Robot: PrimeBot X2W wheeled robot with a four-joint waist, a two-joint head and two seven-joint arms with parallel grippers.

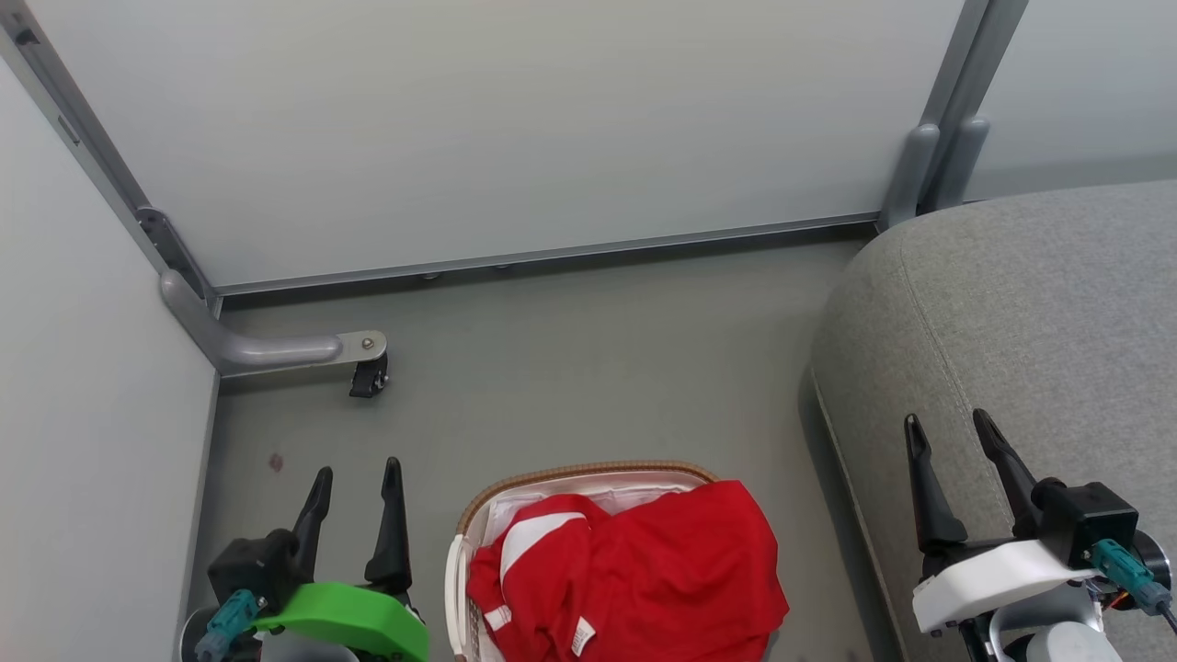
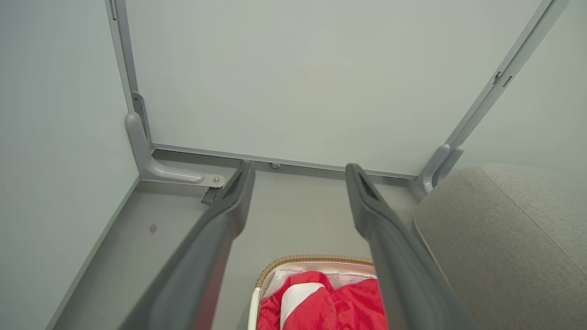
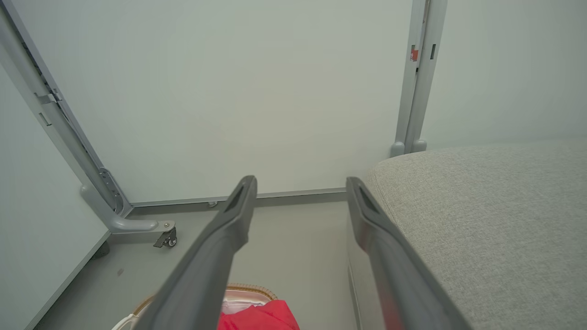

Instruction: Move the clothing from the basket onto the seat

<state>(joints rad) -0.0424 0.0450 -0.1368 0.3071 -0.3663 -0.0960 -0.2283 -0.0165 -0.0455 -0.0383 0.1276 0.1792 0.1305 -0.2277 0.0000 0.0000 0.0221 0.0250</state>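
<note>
While clothing point(image 1: 662, 570) tops basket point(image 1: 588, 471), seat point(image 1: 1011, 303) edge near

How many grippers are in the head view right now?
2. The left gripper is at lower left, above the floor beside the basket; the right gripper is at lower right, seen against the seat. Both open, empty.

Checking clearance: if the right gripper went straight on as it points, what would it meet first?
Probably the pale grey partition wall, beyond grey floor; the grey woven-fabric seat lies alongside. Depth unclear.
</note>
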